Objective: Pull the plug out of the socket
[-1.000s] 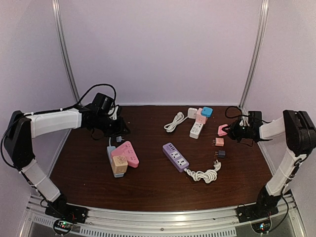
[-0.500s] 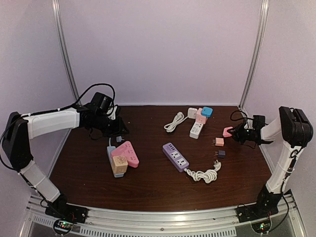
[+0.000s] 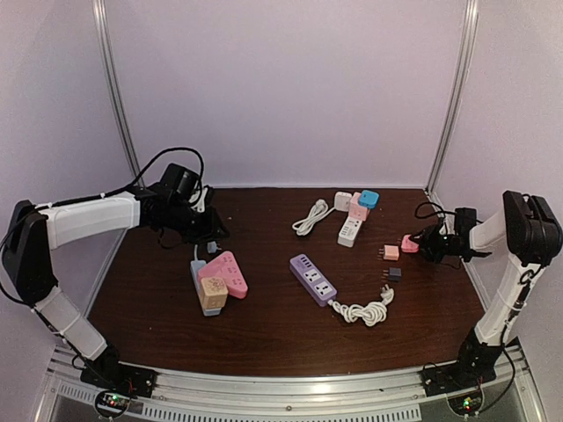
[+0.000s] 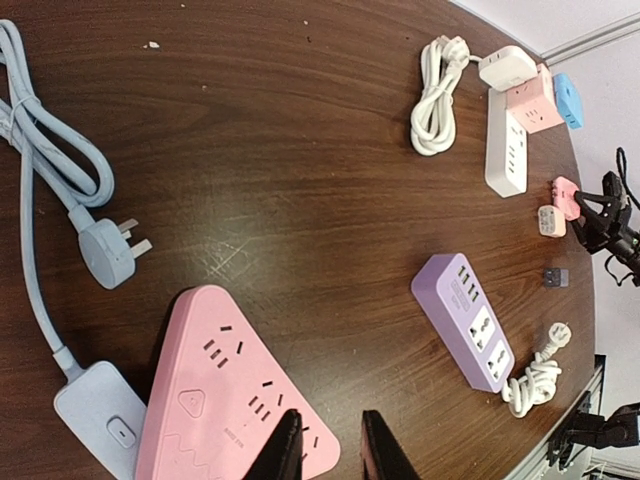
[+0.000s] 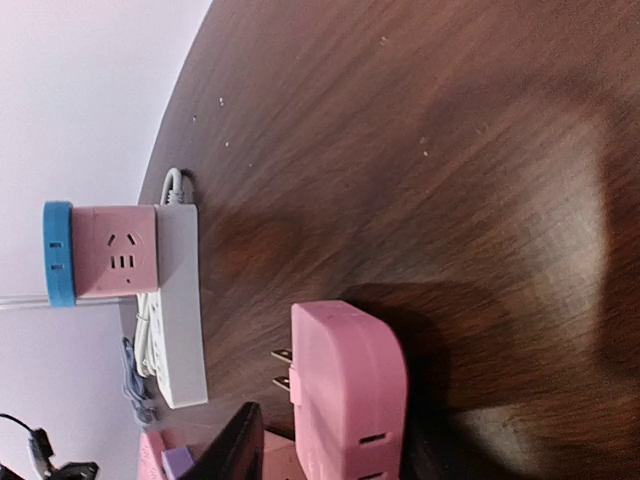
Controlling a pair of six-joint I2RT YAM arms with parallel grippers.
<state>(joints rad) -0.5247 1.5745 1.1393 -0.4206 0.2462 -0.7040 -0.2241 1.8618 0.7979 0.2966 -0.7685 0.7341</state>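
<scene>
A pink plug (image 5: 345,390) lies on the table at the far right (image 3: 409,243), its two prongs bare and pointing toward the white power strip (image 5: 180,300). My right gripper (image 5: 335,445) straddles the plug, open, and a gap shows between its left finger (image 5: 235,445) and the plug. The white strip (image 3: 351,230) carries a pink cube adapter (image 3: 359,209) with a blue plug (image 3: 369,199) on it. My left gripper (image 4: 325,440) hovers over a corner of the pink triangular socket (image 4: 215,390), narrowly open with nothing between its fingers.
A purple power strip (image 3: 313,280) with a coiled white cord (image 3: 365,310) lies mid-table. A beige cube (image 3: 212,291) sits on a light-blue strip (image 3: 199,283) beside the pink triangle. A small pink adapter (image 3: 391,252) and a dark plug (image 3: 394,273) lie near my right gripper.
My right gripper moved right and down with the pink plug, which now rests on the table, and its jaws have opened. The left arm has barely moved.
</scene>
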